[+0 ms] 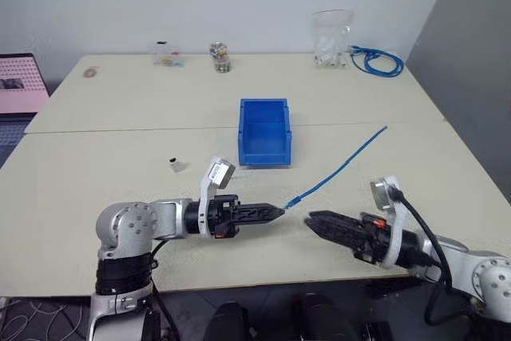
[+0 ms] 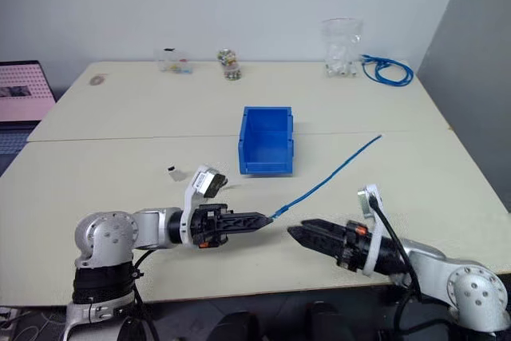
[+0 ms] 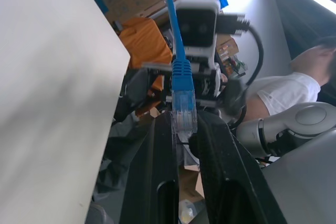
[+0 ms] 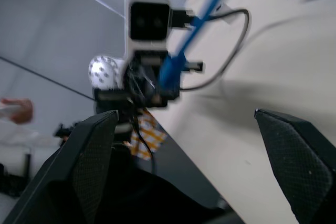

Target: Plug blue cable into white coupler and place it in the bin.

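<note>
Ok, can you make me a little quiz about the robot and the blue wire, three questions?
1. True or false: the left gripper is shut on the blue cable's plug.
2. Where is the white coupler? A in the bin; B on the table; C in the right gripper.
3. Fill in: the right gripper's fingers are ____.

Key: 1 true; 2 B; 3 open.
</note>
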`<control>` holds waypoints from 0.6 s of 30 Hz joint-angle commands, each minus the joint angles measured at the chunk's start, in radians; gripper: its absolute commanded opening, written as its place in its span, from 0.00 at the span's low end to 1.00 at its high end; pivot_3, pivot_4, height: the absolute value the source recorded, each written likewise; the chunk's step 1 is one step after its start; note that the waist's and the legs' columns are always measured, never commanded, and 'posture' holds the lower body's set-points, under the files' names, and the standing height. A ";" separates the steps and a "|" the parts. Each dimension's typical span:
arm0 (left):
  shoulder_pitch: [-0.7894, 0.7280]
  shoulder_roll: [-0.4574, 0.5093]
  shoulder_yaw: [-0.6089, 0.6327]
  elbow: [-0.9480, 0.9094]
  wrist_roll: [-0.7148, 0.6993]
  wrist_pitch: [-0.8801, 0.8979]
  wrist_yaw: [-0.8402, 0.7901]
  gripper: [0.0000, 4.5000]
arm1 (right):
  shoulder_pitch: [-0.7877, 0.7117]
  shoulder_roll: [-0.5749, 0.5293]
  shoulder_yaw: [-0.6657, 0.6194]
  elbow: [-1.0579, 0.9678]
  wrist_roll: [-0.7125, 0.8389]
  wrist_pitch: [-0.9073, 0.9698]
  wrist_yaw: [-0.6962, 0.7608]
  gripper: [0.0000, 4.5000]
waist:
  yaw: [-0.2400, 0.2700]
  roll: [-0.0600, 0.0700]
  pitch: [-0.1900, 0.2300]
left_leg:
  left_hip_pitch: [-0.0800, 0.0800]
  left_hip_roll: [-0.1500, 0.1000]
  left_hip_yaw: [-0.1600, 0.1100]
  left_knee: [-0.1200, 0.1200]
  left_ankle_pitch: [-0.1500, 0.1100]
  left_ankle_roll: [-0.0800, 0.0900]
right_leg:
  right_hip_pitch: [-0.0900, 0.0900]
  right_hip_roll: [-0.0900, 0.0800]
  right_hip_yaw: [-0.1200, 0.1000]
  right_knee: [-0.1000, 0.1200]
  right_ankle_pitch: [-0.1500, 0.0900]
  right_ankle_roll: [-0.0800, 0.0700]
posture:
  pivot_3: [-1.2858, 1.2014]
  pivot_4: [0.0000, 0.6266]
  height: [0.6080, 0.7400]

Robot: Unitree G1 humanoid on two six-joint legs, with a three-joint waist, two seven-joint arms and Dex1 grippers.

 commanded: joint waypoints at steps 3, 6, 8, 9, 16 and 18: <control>0.022 -0.003 0.042 -0.024 -0.135 0.023 0.112 0.05 | -0.041 -0.024 0.067 -0.006 0.200 -0.093 -0.115 0.98 | 0.007 0.000 0.000 | -0.001 0.000 0.000 0.000 0.000 0.000 | 0.000 0.000 0.000 0.000 0.000 0.000 | 0.52 0.24 1.00; 0.024 -0.001 0.041 -0.019 -0.181 0.023 0.154 0.05 | -0.049 -0.033 0.101 -0.010 0.210 -0.110 -0.129 0.98 | 0.009 0.000 0.000 | -0.001 -0.001 0.000 0.000 0.000 0.000 | 0.000 -0.001 0.000 -0.001 0.000 0.000 | 0.52 0.24 1.00; 0.026 0.003 0.039 -0.018 -0.207 0.023 0.174 0.05 | -0.054 -0.034 0.120 -0.012 0.208 -0.120 -0.133 0.94 | 0.009 -0.001 0.000 | -0.001 -0.001 0.000 0.000 0.000 0.000 | 0.000 -0.001 0.000 -0.001 0.000 0.000 | 0.52 0.24 1.00; 0.026 0.003 0.038 -0.019 -0.215 0.023 0.183 0.05 | -0.057 -0.036 0.126 -0.011 0.206 -0.125 -0.135 0.90 | 0.009 -0.001 0.000 | -0.001 -0.001 0.001 0.000 0.000 0.000 | 0.000 -0.001 0.000 -0.001 0.000 0.000 | 0.52 0.24 1.00; 0.032 0.008 0.036 -0.020 -0.265 0.016 0.232 0.05 | -0.076 -0.052 0.140 0.013 0.194 -0.138 -0.122 0.58 | 0.009 -0.001 0.000 | -0.001 -0.001 0.000 0.000 0.000 0.000 | 0.000 -0.001 0.000 -0.001 0.000 0.000 | 0.52 0.24 1.00; 0.035 0.010 0.035 -0.018 -0.276 0.011 0.243 0.05 | -0.081 -0.058 0.142 0.018 0.193 -0.139 -0.118 0.50 | 0.009 -0.001 0.000 | -0.001 -0.001 0.000 0.000 0.000 0.000 | 0.000 -0.001 0.000 -0.001 0.000 0.000 | 0.52 0.24 1.00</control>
